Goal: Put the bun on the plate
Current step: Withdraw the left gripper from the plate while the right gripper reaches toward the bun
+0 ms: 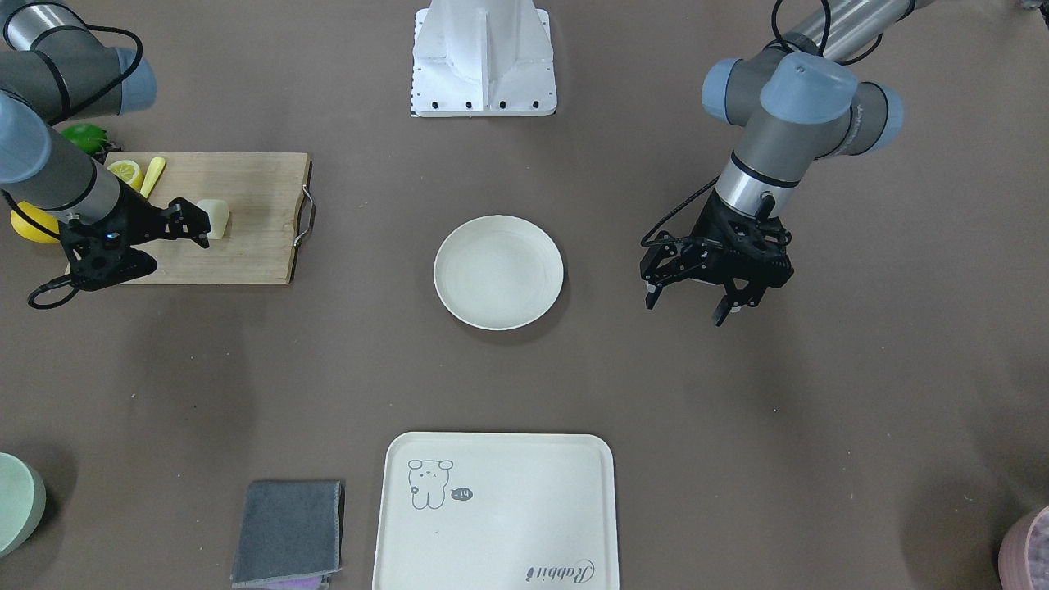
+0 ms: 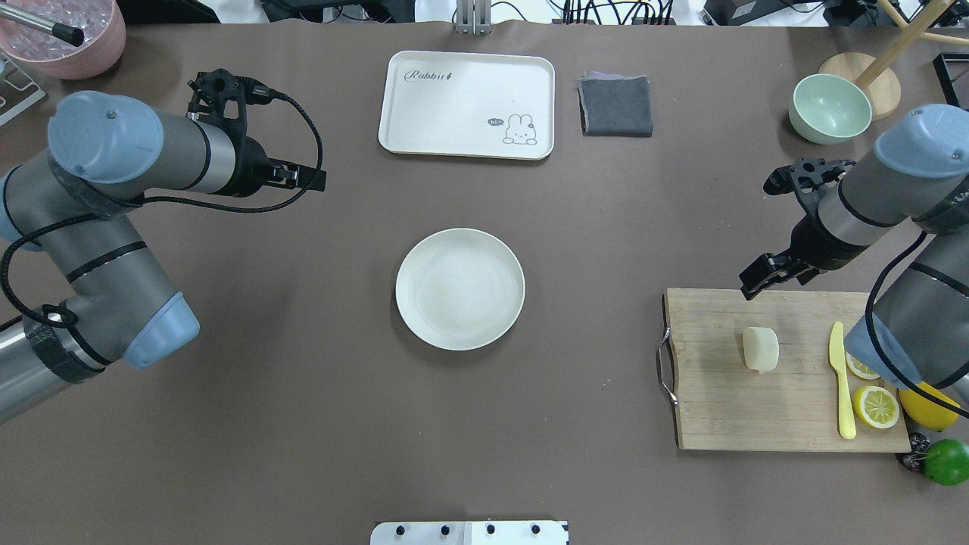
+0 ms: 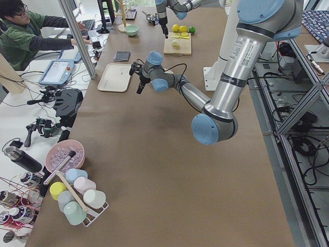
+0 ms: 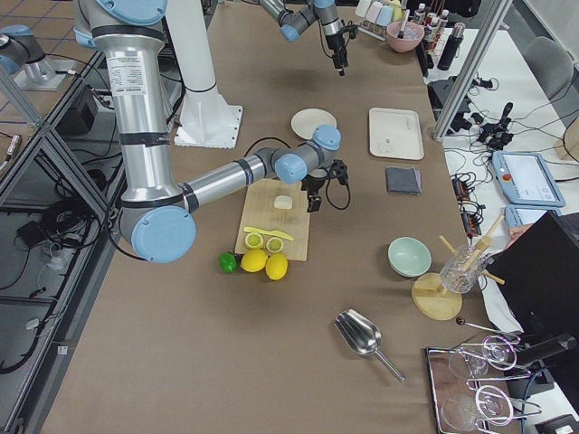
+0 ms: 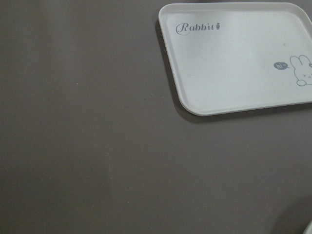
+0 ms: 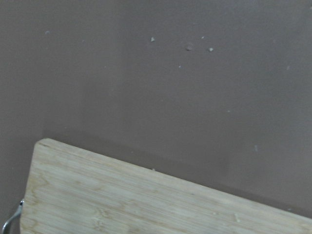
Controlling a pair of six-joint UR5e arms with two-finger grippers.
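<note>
The bun [image 2: 760, 349] [image 1: 215, 219], a pale cream lump, lies on a wooden cutting board [image 2: 757, 409] at the robot's right. My right gripper [image 2: 761, 277] [image 1: 197, 223] hovers open over the board's far edge, just beyond the bun, with nothing between its fingers. The round off-white plate [image 2: 459, 288] [image 1: 498, 272] sits bare at the table's middle. My left gripper [image 1: 687, 311] [image 2: 306, 179] hangs open above the table to the plate's left, holding nothing. The right wrist view shows only the board's corner [image 6: 122, 195]; the bun is out of that view.
Lemon halves [image 2: 876, 406], a yellow knife [image 2: 842, 378], two whole lemons and a lime [image 2: 946, 460] are at the board's right end. A cream tray [image 2: 465, 104], grey cloth [image 2: 615, 105], green bowl [image 2: 829, 108] and pink bowl [image 2: 64, 34] line the far side.
</note>
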